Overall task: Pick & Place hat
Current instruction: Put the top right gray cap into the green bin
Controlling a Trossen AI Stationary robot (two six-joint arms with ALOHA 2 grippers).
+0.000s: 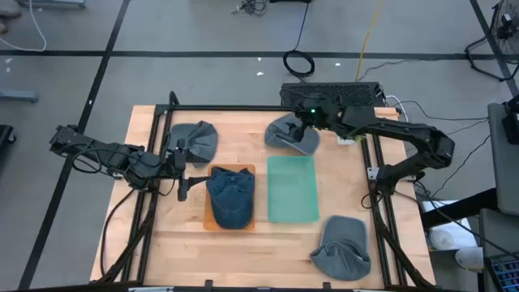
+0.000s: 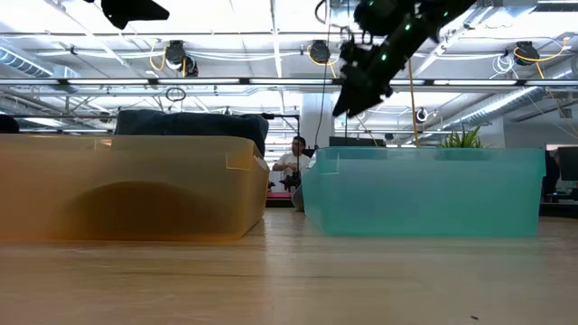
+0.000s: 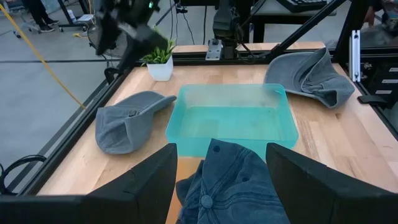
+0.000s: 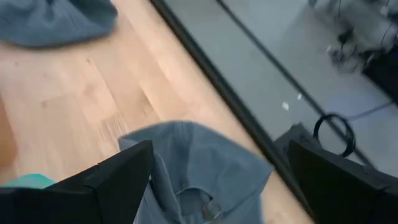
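Tabletop: grey hat (image 1: 290, 135) beneath right tool (image 1: 302, 120)

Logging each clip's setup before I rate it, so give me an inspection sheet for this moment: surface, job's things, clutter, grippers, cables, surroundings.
Surface: wooden table, black frame.
Job's things: dark blue hat in the orange bin; teal bin holds nothing; three grey hats on the wood: far left, far centre, near right.
Clutter: small potted plant at the table edge.
Grippers: left gripper beside the orange bin, jaws open; right gripper over the far centre hat, jaws open.
Cables: coiled black cable and yellow cable on the floor.
Surroundings: seated person beyond the table.
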